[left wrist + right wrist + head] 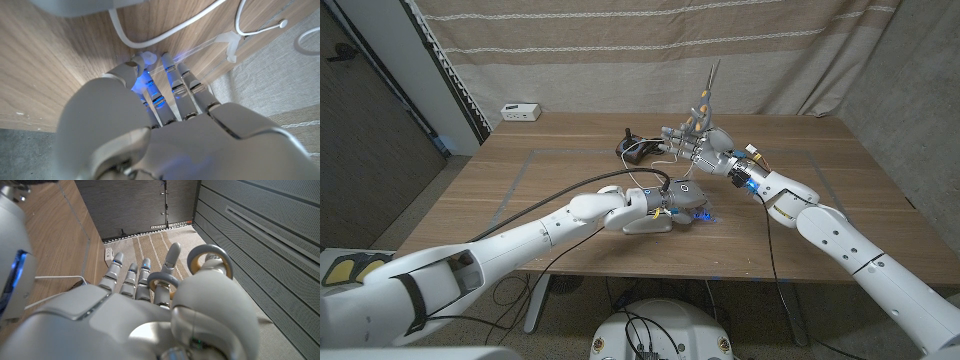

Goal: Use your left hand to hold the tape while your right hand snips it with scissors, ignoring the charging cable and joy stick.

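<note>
- The left hand (680, 195) lay low on the wooden desk (520, 190) near its middle, fingers (172, 75) stretched forward with tips on the wood.
- Just ahead of those fingertips a clear strip of tape (220, 42) ran across the surface; whether the fingers actually pinned it I couldn't tell.
- The right hand (705, 145) was raised above the desk, just beyond the left hand, fingers threaded through the grey handles of the scissors (705, 95), blades pointing up.
- A white charging cable (170, 32) curled over the wood close beyond the left hand.
- A black joystick (632, 147) sat beyond the left hand, towards the far edge.
- The desk's left side and near edge looked bare, wide room there.
</note>
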You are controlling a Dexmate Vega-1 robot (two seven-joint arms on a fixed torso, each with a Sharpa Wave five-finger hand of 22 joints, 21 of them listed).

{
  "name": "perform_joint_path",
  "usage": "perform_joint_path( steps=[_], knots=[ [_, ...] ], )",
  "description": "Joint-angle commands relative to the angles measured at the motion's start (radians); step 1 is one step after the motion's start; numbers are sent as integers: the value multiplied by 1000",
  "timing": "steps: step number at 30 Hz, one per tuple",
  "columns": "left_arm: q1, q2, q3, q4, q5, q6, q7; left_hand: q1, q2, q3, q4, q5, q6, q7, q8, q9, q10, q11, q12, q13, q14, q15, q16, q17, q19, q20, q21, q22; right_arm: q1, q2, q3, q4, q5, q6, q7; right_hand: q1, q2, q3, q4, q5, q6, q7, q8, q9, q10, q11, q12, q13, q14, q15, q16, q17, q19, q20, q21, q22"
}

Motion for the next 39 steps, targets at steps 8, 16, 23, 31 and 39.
perform_joint_path(
  steps=[8, 16, 23, 31, 39],
  knots=[
    [23, -7, -38, 64, -90, -41, 156, -36, -12, 11, 16, 12, 405, 118, 2, 31, 397, 21, 191, 242, 453, -181, 96, 199, 61, -113, 93, 72, 2, -3, 3, 1, 0, 1, 5, 1, 9, -3, -8, -2, -4, 0, 2, -1, 3, 2, -6, 3, 9, 3, -3, 6, 9, 3, -5, 6],
    [25, -19, -67, 109, -173, -99, 234, -28, -5, 14, 14, 23, 401, 145, 11, 46, 379, 20, 187, 257, 466, -181, 85, 200, 103, -124, 144, 106, -1, -7, 5, -4, -2, 2, 0, 0, 9, -3, -8, -3, -2, -1, 3, -3, 4, 2, -7, 3, 9, 1, -4, 6, 10, 3, -9, 6],
    [30, -20, -86, 108, -187, -112, 285, -21, -7, 11, 11, 26, 399, 158, 10, 41, 382, 22, 184, 262, 477, -181, 74, 192, 123, -129, 183, 136, -2, -7, 7, -6, 1, 3, 1, -1, 10, -3, -8, -3, -2, -1, 3, -4, 5, 2, -8, 4, 10, 1, -6, 7, 12, 3, -13, 7],
    [44, -19, -105, 110, -187, -124, 373, -20, -11, 8, 11, 27, 399, 155, 13, 44, 378, 22, 178, 260, 476, -180, 69, 192, 123, -130, 199, 152, 0, -9, 8, -6, 1, 0, 0, -3, 11, -3, -7, -4, -1, -1, 5, -4, 4, 1, -9, 4, 10, 2, -8, 7, 14, 3, -16, 7],
    [51, -22, -122, 109, -203, -128, 411, -20, -12, 7, 11, 28, 397, 150, 10, 41, 381, 21, 179, 263, 476, -180, 65, 192, 113, -129, 208, 163, 0, -10, 9, -7, -1, 1, -3, -4, 12, -3, -7, -5, -5, -1, 5, -3, 5, 1, -10, 5, 12, 2, -8, 7, 15, 3, -19, 7]
  ],
)
